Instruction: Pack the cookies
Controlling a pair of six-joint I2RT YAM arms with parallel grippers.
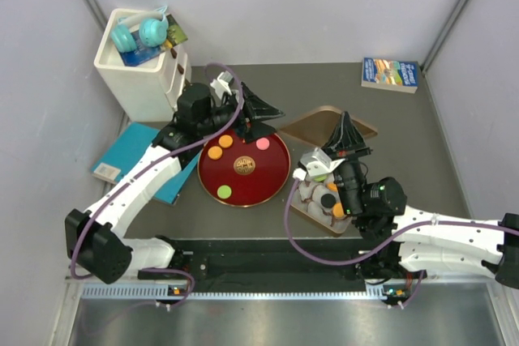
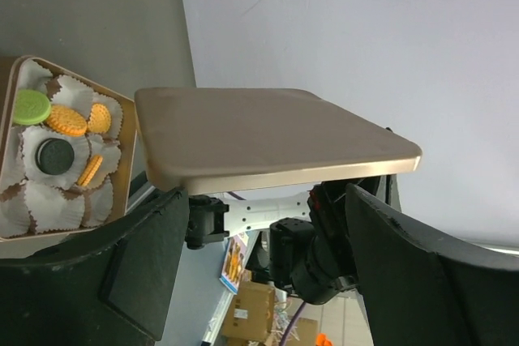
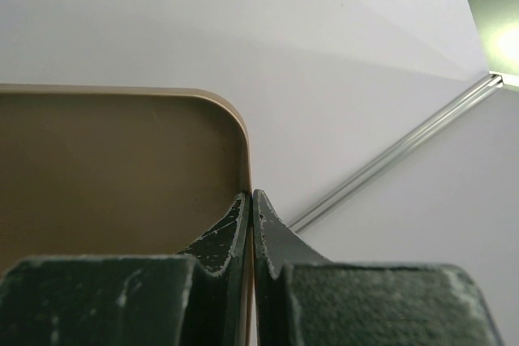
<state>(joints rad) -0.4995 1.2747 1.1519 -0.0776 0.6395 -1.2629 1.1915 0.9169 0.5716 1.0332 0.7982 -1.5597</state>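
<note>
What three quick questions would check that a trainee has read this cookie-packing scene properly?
1. True or false: the right gripper is shut on the rim of the tan lid.
2. Which cookie on the dark-red plate lies nearest the arm bases? A the pink one; B the green cookie; C an orange one.
3. Fill in: the left gripper is ____.
Key: 1 true; 2 B; 3 open.

Cookies (image 1: pixel 215 152) on red plate (image 1: pixel 272 174)
</note>
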